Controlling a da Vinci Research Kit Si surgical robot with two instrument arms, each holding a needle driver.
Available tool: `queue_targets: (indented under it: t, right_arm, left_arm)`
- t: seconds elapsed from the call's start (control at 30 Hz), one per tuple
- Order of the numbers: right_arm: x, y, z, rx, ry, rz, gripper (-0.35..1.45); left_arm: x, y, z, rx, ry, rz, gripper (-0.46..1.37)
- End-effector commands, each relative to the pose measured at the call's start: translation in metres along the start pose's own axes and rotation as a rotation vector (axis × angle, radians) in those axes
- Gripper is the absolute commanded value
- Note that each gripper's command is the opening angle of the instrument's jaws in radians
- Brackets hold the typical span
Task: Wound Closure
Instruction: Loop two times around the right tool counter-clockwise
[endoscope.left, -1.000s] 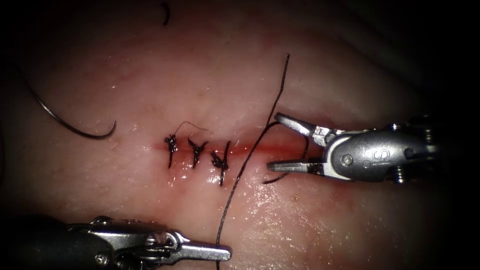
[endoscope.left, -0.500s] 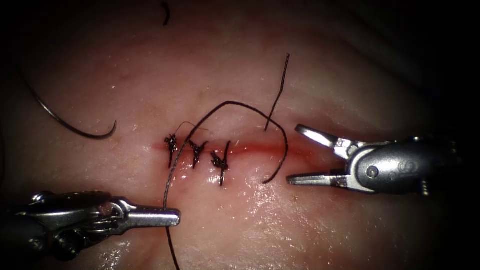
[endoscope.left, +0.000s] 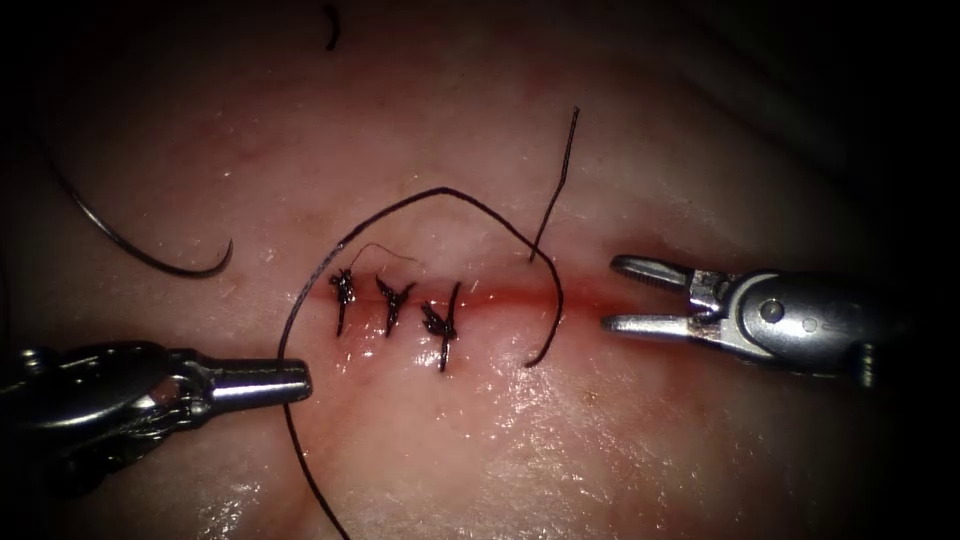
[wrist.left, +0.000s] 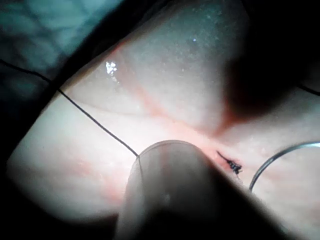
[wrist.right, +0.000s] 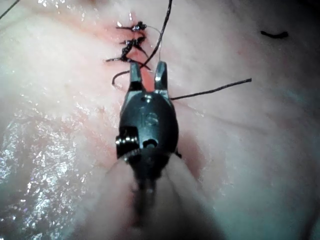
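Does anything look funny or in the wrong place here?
The needle lies loose on the tissue, far left of the cut, with no tool holding it. A small cut end of thread sits stray beyond the cut. The left pincer is shut on the thread; the right pincer is open, holding nothing.

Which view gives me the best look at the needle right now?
The endoscope view: the needle lies free on the tissue, left of the cut, its whole curve visible, held by neither tool. The left wrist view catches an arc of it beside a stitch.
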Motion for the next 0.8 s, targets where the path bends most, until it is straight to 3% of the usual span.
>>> queue_targets:
  t: [0.03, 0.13, 0.27, 0.43, 0.8]
  right_arm:
    - [0.0, 0.0002, 0.0, -0.002, -0.002, 0.001, -0.11]
    - [0.0004, 0.001, 0.0, -0.001, -0.007, 0.006, -0.25]
    - [0.0012, 0.0026, 0.0001, -0.009, -0.011, -0.004, -0.25]
    - [0.0016, 0.0038, 0.0007, -0.016, -0.021, -0.014, -0.35]
    - [0.001, 0.0048, 0.0013, -0.026, -0.025, -0.067, -0.35]
  left_arm:
    - [0.0, 0.0002, 0.0, -0.029, 0.002, 0.031, -0.35]
    - [-0.0003, 0.0003, 0.0, -0.062, 0.013, 0.075, -0.35]
    - [-0.0005, 0.0004, 0.0001, -0.11, 0.043, 0.142, -0.35]
    - [-0.001, 0.0005, 0.0003, -0.118, 0.047, 0.174, -0.35]
    - [-0.001, 0.0005, 0.0003, -0.123, 0.048, 0.174, -0.35]
